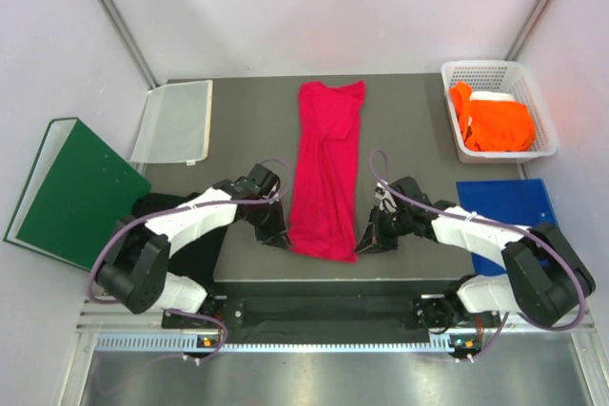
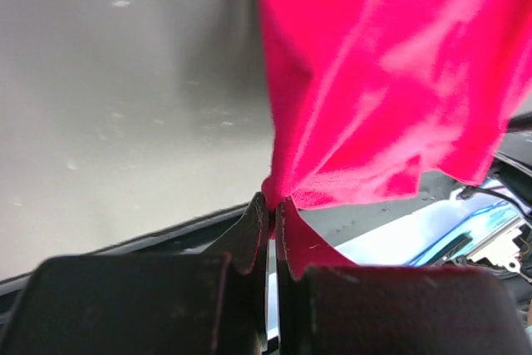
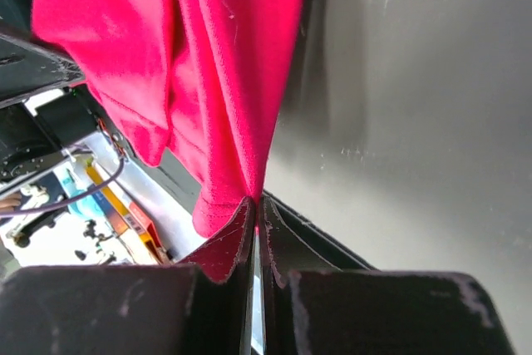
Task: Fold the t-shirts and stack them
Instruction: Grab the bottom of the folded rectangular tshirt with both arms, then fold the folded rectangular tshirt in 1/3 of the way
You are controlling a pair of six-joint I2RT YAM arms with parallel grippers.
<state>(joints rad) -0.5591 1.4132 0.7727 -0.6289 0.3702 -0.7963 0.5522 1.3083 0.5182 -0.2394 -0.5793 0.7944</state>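
Left tool (image 1: 276, 233) and right tool (image 1: 366, 240) each clamp a near corner of the crimson-pink cloth t-shirt (image 1: 326, 168), narrowed lengthwise on the grey counter (image 1: 247, 121); bright orange t-shirt (image 1: 495, 125) waits in white basket (image 1: 481, 67); none stacked.

Bright, even light from overhead: the white walls glow, and the grey tabletop (image 1: 247, 111) carries only soft, faint shadows under the arms. That top view is sharp. At the far right corner the orange shirt (image 1: 495, 121) is strongly saturated.

Left wrist view now: the tabletop washes out pale and blurry, the crimson-pink shirt (image 2: 391, 72) blazes with soft highlights along its folds, and the left gripper (image 2: 273, 204) is nearly a silhouette.

Right wrist: the right gripper (image 3: 256, 201) is black in shade, a dark shadow band lies beside the cloth, and the background past the table's edge is blown out white.
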